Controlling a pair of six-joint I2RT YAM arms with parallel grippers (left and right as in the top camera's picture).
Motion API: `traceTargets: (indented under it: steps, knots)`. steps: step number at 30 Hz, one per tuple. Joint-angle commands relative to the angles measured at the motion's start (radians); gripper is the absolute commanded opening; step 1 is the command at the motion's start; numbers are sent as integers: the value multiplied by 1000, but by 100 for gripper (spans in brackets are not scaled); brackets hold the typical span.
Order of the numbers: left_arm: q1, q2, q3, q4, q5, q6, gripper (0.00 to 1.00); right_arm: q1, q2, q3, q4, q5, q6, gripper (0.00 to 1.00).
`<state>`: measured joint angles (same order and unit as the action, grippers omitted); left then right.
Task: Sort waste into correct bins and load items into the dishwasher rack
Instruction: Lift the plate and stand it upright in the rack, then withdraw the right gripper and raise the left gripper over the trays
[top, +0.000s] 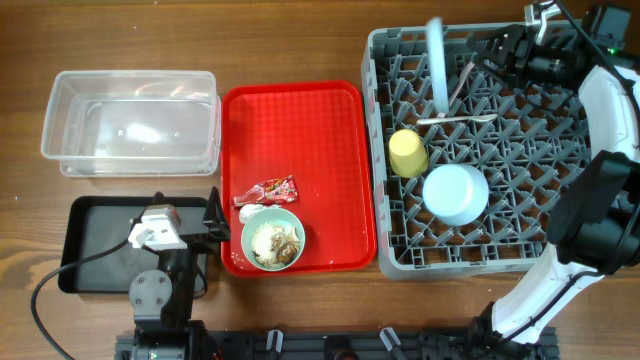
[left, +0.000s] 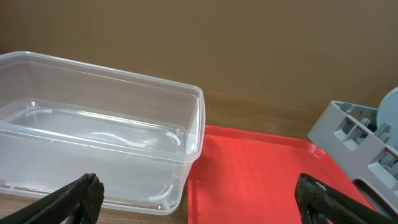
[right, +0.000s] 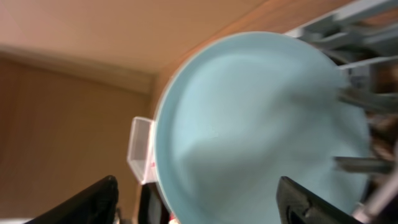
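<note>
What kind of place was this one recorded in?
Probably a lab tabletop staged as a kitchen clean-up station, not a real kitchen: a dishwasher rack sits directly on a plain wooden table, next to a red tray holding a bowl of leftovers.

The blurred light blue plate runs off the bottom edge, the clear tub peeking out to its left.

Right arm — glossy white shells, black joints; left arm — black, white camera block, looping black cable.
</note>
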<state>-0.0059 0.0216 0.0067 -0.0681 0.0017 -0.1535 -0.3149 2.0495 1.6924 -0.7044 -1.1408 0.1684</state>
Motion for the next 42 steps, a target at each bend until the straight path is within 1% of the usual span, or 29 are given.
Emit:
traceTargets:
  steps: [1, 3, 5, 8, 11, 19, 20, 21, 22, 23, 26, 27, 29, 31, 34, 35, 36, 38, 40, 42]
  knots:
    - [-3, 0, -1, -8, 12, 12, 100, -8, 10, 0, 3, 154, -11, 89]
    - [-3, 0, -1, -8, 12, 12, 100, -20, 10, 0, 11, 229, -10, 94]
    - [-3, 0, -1, -8, 12, 12, 100, -32, 10, 0, 7, 312, -11, 96]
    - [-3, 0, -1, -8, 12, 12, 100, -54, 10, 0, -5, 371, -11, 99]
    - [-3, 0, -1, -8, 12, 12, 100, -84, 10, 0, -5, 378, -1, 100]
    - [-3, 0, -1, -7, 27, 12, 100, -87, 10, 0, -3, 668, 0, 100]
    - [-3, 0, -1, 7, 23, 17, 100, -87, 10, 0, -3, 690, -1, 100]
    - [-3, 0, -1, 58, 33, 15, 100, -87, 10, 0, -3, 713, 0, 99]
    - [-3, 0, 10, 109, 95, 14, 100, -87, 10, 0, -3, 726, -1, 100]
    - [-3, 0, 33, 102, 117, 7, 100, -87, 10, 0, -3, 726, -1, 100]
    - [-3, 7, 162, -22, 122, -35, 100, -87, 10, 0, -3, 726, -1, 100]
    - [-3, 23, 228, -86, 128, -37, 100, -87, 10, 0, -3, 726, -1, 100]
    - [-3, 92, 377, -204, 157, -36, 100, -87, 10, 0, -3, 726, -1, 100]
    - [-3, 210, 545, -324, 186, -33, 100, -87, 10, 0, -3, 726, -1, 100]
    - [-3, 476, 848, -578, 264, -33, 100, -87, 10, 0, -3, 726, -1, 100]
    - [-3, 564, 943, -670, 294, -34, 100, -87, 10, 0, -3, 726, -1, 100]
    - [-3, 676, 1063, -793, 329, -34, 100, -87, 10, 0, -3, 726, -1, 100]
    - [-3, 870, 1248, -968, 359, -34, 100, -87, 10, 0, -3, 726, -1, 100]
    - [-3, 1032, 1383, -1082, 357, -34, 100, -87, 10, 0, -3, 726, -1, 100]
    - [-3, 1134, 1437, -1118, 378, -37, 100, -87, 10, 0, -3, 726, -1, 100]
